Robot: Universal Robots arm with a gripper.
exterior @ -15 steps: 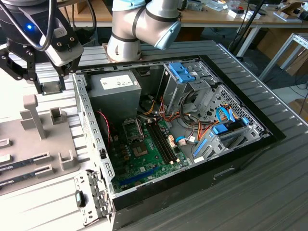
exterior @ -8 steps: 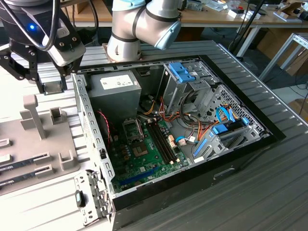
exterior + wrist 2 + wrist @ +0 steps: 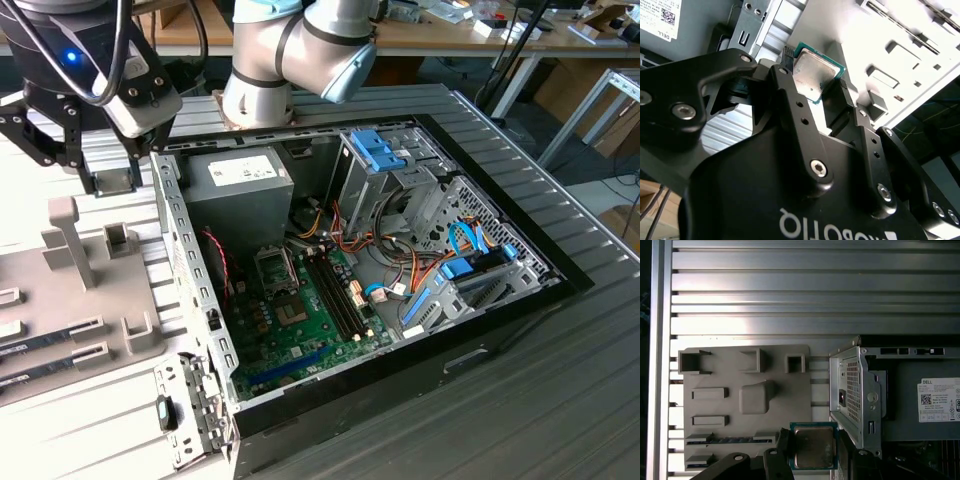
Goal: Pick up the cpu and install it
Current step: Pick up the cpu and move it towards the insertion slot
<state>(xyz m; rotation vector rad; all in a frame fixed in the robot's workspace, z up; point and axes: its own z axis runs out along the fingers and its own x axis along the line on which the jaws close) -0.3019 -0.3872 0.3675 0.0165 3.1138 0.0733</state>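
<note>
The cpu [image 3: 810, 72] is a small square chip with a silver-grey metal top and a green rim, and my gripper [image 3: 815, 70] is shut on it by two opposite edges. The first wrist view shows the cpu [image 3: 813, 447] between the black fingers [image 3: 783, 442], hanging over the gap between the grey parts fixture [image 3: 745, 390] and the corner of the computer case [image 3: 855, 390]. In the exterior view my gripper [image 3: 95, 165] hangs at the far left, outside the case's back corner. The dark socket frame [image 3: 272, 265] sits on the green motherboard [image 3: 310, 320] inside the case.
The open computer case [image 3: 480, 310] lies on its side, with the grey power-supply box [image 3: 245, 185], drive cages [image 3: 390, 170] and cable bundles inside. A grey fixture [image 3: 80, 300] at the exterior view's left holds memory sticks [image 3: 45, 345]. The table is ribbed aluminium [image 3: 810, 285].
</note>
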